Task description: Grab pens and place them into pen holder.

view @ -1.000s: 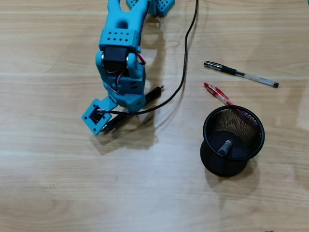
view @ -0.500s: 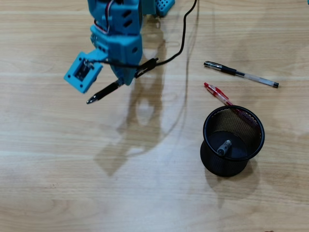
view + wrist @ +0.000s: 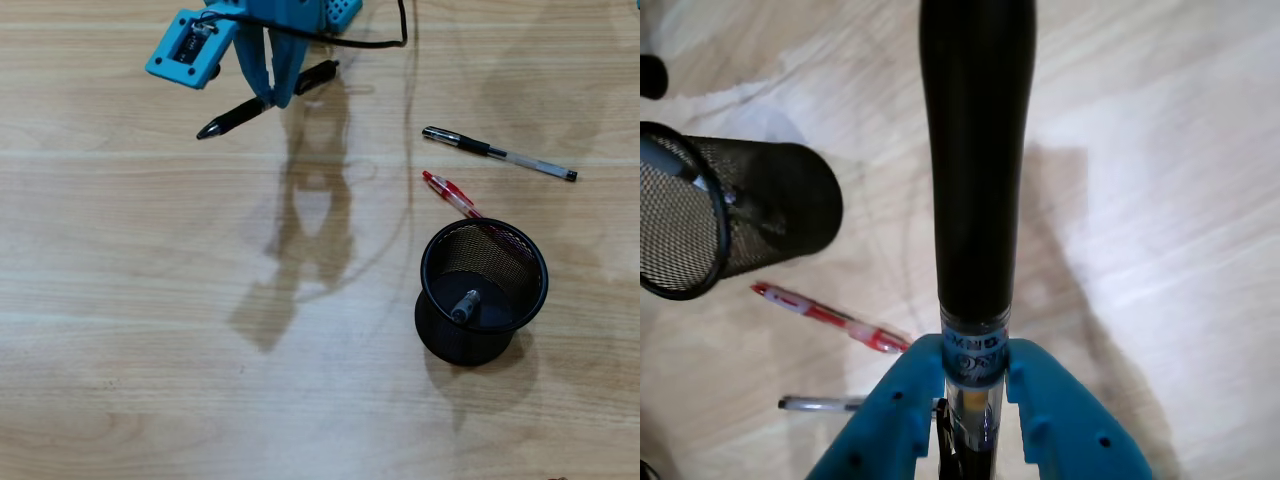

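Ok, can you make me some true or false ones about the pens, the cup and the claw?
1. The claw is holding a black pen. True.
2. The black mesh cup is empty. False: a grey pen already sits inside it.
3. The red pen lies on the table next to the cup. True.
4. The clear pen with the black cap is in the cup. False: it lies on the table, beyond the red pen.
5. In the overhead view, the claw is right above the cup. False: it is far off, at the top left.
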`<state>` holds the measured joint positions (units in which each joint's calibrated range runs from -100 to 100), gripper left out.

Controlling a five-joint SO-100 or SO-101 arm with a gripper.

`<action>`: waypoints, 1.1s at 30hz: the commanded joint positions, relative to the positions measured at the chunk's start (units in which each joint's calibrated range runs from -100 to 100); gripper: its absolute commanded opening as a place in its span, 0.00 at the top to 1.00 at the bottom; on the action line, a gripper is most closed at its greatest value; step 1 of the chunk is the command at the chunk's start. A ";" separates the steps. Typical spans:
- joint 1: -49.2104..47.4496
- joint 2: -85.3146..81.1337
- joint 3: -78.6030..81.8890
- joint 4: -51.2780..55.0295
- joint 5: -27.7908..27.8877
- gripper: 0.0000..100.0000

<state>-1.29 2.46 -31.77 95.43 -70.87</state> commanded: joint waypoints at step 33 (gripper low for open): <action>-24.46 16.60 11.58 -81.71 11.71 0.98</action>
<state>-24.82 18.78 -19.88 15.15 -59.06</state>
